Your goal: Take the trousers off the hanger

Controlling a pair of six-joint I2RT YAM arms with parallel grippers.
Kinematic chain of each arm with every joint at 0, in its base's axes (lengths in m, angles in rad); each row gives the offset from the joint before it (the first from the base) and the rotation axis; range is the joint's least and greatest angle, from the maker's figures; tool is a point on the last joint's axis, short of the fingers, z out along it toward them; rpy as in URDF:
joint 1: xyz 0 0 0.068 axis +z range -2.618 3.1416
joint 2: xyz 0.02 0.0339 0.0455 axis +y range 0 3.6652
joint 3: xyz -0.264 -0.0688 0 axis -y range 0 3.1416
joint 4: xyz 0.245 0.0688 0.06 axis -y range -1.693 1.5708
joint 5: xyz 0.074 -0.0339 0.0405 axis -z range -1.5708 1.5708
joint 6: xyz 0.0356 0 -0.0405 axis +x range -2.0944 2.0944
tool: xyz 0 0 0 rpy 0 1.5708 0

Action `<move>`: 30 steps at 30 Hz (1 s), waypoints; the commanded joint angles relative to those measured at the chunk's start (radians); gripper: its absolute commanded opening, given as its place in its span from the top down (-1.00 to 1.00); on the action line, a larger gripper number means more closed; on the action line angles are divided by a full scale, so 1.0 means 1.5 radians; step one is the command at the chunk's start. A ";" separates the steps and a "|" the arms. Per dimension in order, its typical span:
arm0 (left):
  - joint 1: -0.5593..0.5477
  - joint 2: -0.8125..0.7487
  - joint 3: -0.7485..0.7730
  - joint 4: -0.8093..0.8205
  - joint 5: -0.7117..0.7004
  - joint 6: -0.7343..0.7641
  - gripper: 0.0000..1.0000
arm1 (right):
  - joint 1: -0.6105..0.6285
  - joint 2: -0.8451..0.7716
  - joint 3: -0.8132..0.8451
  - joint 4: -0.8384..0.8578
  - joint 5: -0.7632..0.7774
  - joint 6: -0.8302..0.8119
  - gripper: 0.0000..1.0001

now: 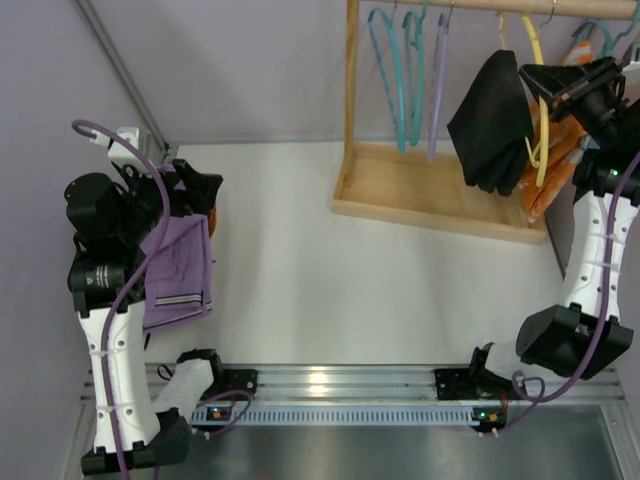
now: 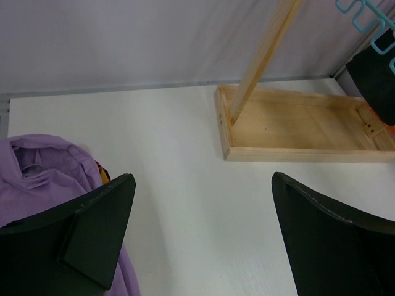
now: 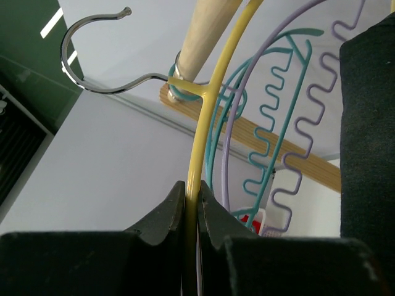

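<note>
The black trousers [image 1: 492,122] hang folded over the yellow hanger [image 1: 541,130], whose metal hook [image 3: 92,55] is off the wooden rail at the top right. My right gripper [image 1: 535,82] is raised to the rail and shut on the hanger's yellow side rod [image 3: 213,111], which is pinched between its fingertips [image 3: 192,197]. The trousers fill the right edge of the right wrist view [image 3: 367,135]. My left gripper [image 1: 205,190] is open and empty [image 2: 202,182] over the table at the left. From there the trousers show far off [image 2: 376,80].
Teal hangers [image 1: 395,70] and a lilac hanger [image 1: 437,80] hang on the same rail. An orange-and-white garment [image 1: 555,165] hangs behind the trousers. The rack's wooden base tray [image 1: 430,190] stands below. A purple shirt [image 1: 178,270] lies under the left arm.
</note>
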 commanded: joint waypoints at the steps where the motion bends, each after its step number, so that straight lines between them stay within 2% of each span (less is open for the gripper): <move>1: 0.003 0.007 -0.015 0.056 0.076 0.020 -0.97 | -0.019 -0.108 -0.044 0.158 -0.014 0.010 1.00; 8: -0.014 -0.002 -0.088 0.167 0.134 0.032 -0.95 | -0.031 -0.249 -0.197 0.111 -0.037 0.007 1.00; 12: -0.084 0.013 -0.115 0.207 0.083 0.082 -0.89 | -0.040 -0.310 -0.252 0.040 -0.044 -0.033 1.00; 13: -0.149 0.016 -0.119 0.216 0.066 0.099 -0.89 | -0.041 -0.320 -0.272 0.032 -0.044 -0.031 1.00; 16: -0.258 0.020 -0.144 0.245 0.023 0.148 -0.87 | -0.047 -0.360 -0.301 -0.007 -0.037 -0.032 1.00; 21: -0.399 0.041 -0.178 0.303 -0.066 0.179 -0.79 | -0.047 -0.424 -0.325 -0.090 -0.008 -0.042 1.00; 22: -0.453 0.046 -0.181 0.313 -0.104 0.180 -0.77 | -0.048 -0.434 -0.327 -0.111 0.003 -0.048 1.00; 27: -0.616 0.093 -0.208 0.409 -0.227 0.192 -0.70 | -0.048 -0.494 -0.346 -0.187 0.050 -0.050 1.00; 28: -0.673 0.100 -0.212 0.422 -0.248 0.196 -0.67 | -0.048 -0.497 -0.345 -0.197 0.052 -0.050 1.00; 29: -0.703 0.105 -0.219 0.426 -0.313 0.203 -0.65 | -0.048 -0.505 -0.342 -0.208 0.055 -0.051 1.00; 30: -0.731 0.112 -0.232 0.473 -0.334 0.213 -0.65 | -0.048 -0.508 -0.340 -0.228 0.059 -0.052 1.00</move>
